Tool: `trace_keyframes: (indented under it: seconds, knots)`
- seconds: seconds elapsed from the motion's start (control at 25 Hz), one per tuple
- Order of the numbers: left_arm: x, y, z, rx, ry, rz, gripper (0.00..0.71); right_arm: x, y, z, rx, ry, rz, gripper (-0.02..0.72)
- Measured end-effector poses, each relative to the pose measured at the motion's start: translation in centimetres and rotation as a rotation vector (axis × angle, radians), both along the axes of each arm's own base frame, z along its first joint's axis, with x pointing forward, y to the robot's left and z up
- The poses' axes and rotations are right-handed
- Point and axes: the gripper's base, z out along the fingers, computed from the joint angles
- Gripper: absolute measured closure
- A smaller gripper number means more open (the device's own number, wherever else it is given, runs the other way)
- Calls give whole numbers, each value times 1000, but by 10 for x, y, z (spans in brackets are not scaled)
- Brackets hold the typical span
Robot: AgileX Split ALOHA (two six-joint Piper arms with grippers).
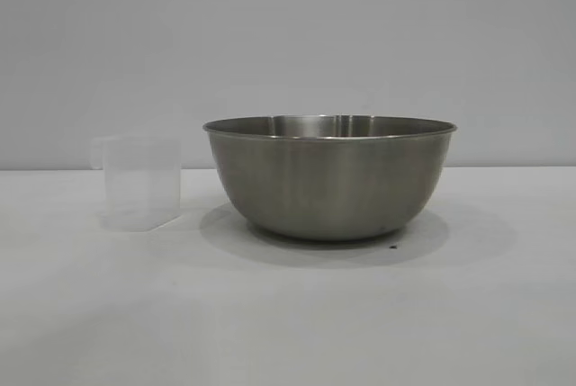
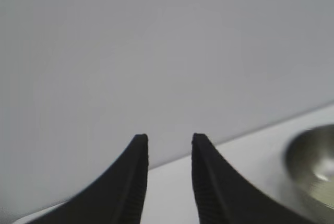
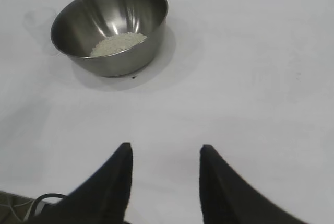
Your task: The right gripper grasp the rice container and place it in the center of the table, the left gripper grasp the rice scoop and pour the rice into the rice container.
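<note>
Rice (image 3: 119, 44) lies inside the rice container (image 1: 329, 175), rice scoop (image 1: 139, 183) upright beside it; I judge pouring complete, left gripper (image 2: 169, 140) and right gripper (image 3: 164, 153) both spread, empty, only parking left.

Left end effector (image 2: 169, 139): two matte black fingers, each broad at the root and curving to a narrow blunt tip.
Left finger faces (image 2: 140, 182): fine ribbing along the inner edges.
Right end effector (image 3: 166, 151): matching black curved fingers, smooth outer surfaces.
Cable (image 3: 44, 201): thin, dark, looping beside the left finger's root.
</note>
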Motion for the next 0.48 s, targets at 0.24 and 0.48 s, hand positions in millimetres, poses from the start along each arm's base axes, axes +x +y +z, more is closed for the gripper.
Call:
trace_keyframes:
  seconds: [0.24, 0.48]
  knots:
    - [-15, -1, 5, -15, -68, -2, 542, 0, 0, 0, 0, 0, 0, 449]
    - [-16, -1, 5, -21, -73, -2, 542, 0, 0, 0, 0, 0, 0, 449]
